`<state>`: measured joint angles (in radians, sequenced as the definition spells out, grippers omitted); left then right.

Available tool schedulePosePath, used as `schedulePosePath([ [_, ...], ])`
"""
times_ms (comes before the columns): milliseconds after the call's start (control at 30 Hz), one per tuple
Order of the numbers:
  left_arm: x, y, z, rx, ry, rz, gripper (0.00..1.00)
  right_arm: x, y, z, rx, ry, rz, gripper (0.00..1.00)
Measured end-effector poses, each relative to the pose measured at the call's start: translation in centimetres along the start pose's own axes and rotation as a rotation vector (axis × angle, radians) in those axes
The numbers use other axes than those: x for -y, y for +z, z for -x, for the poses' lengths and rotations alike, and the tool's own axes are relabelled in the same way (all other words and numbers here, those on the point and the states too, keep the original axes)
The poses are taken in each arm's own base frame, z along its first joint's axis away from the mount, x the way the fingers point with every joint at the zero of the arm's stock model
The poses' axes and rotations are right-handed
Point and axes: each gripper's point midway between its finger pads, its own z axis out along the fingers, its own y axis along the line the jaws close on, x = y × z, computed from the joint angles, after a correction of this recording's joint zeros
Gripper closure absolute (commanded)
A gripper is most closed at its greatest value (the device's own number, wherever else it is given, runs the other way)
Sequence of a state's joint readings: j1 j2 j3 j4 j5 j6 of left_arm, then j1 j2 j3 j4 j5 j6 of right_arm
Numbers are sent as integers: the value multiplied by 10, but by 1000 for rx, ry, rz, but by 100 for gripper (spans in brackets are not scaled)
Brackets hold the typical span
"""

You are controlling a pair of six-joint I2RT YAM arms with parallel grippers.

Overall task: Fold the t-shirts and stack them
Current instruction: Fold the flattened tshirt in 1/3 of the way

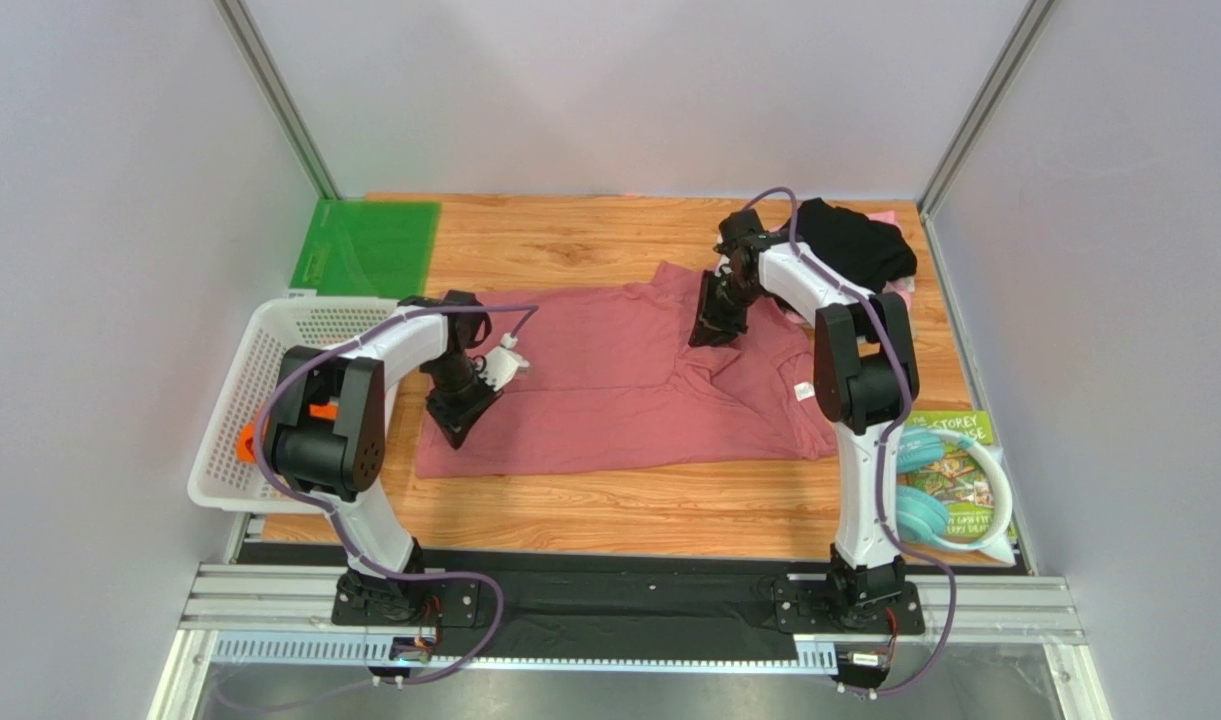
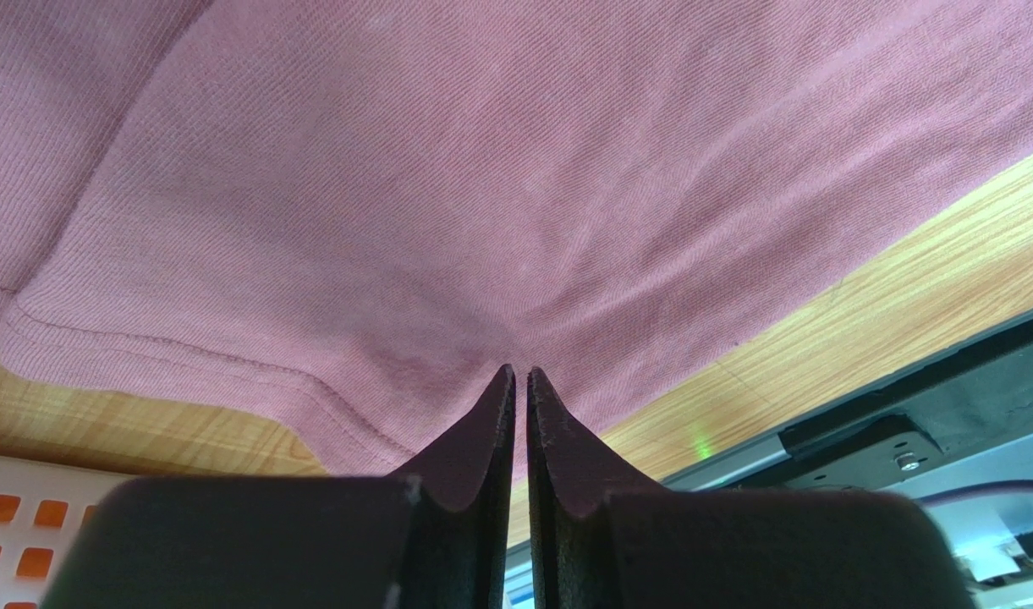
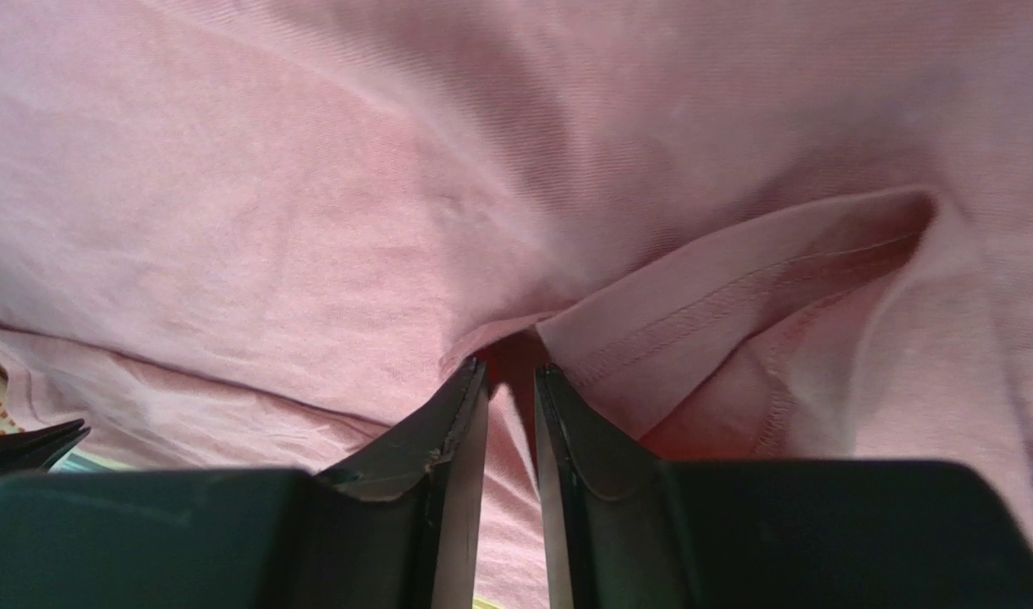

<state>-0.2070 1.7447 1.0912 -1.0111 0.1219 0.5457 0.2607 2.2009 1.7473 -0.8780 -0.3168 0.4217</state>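
Robotics lab cell: plain grey panel walls [image 1: 616,90], aluminium corner posts [image 1: 278,98], wood-grain table [image 1: 571,225], metal mounting rail [image 1: 631,608] along its near edge.

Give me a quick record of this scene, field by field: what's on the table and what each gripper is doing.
surface: wooden table
main garment: dusty-rose t-shirt, spread out, rumpled on its right side
left gripper: shut on the shirt's left edge
right gripper: narrow gap, cloth fold at its tips; grip unclear
other garment: black t-shirt, bunched at the far right corner
container: white mesh basket, at the table's left edge
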Motion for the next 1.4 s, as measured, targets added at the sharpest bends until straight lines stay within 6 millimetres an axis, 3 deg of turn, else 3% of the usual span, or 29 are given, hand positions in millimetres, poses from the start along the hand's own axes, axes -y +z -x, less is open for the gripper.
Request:
schedulePosePath([
  [367, 0, 0, 0, 1, 0, 1, 88, -18, -6, 0, 4, -21, 48, 82],
  [667, 0, 0, 0, 2, 1, 1, 88, -25, -12, 0, 4, -22, 73, 94],
  [900, 0, 0, 0, 2, 2, 1, 88, -31, -14, -1, 1, -28, 92, 65],
  [1400, 0, -1, 1, 5, 3, 3, 88, -37, -15, -6, -20, -30, 126, 77],
])
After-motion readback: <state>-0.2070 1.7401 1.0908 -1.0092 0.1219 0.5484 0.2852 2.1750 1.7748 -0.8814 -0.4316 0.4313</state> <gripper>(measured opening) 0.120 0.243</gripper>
